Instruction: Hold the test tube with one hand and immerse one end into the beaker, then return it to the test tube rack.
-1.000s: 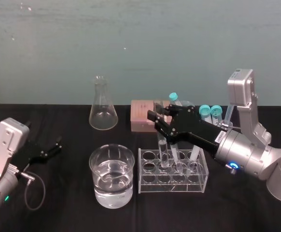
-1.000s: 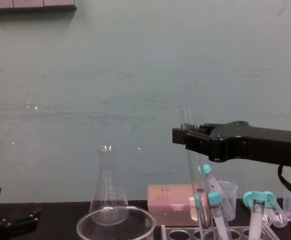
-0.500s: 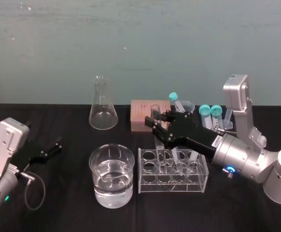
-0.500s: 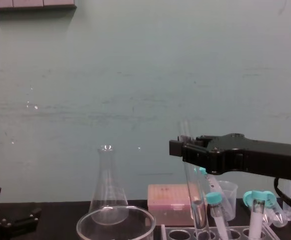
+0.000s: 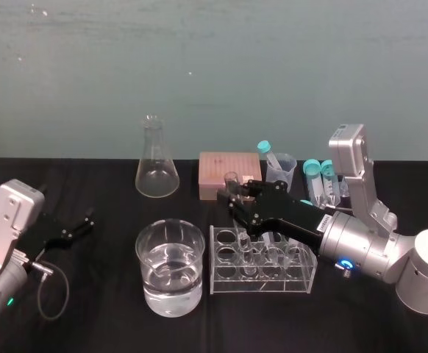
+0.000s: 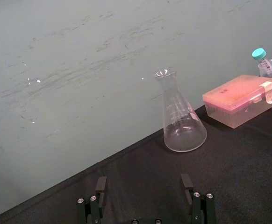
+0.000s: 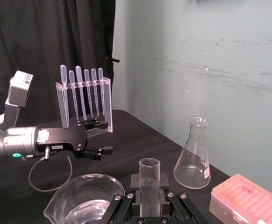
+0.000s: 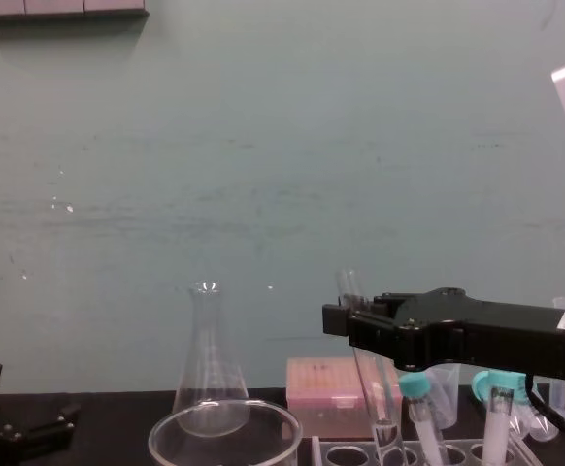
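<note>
black table [image 5: 96, 316], flask [image 5: 157, 170] behind beaker [image 5: 170, 271]

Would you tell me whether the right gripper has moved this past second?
Yes. In the chest view the right gripper, shut on the test tube, has dropped from above the flask rim to below it.

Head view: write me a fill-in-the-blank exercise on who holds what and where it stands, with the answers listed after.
1. The right gripper is shut on the uncapped ___.
2. The left gripper, parked at the table's left, has its fingers ___.
3. The held tube stands over the test tube rack, which sits just right of the wide, liquid-filled ___.
Answers: test tube; open; beaker.
</note>
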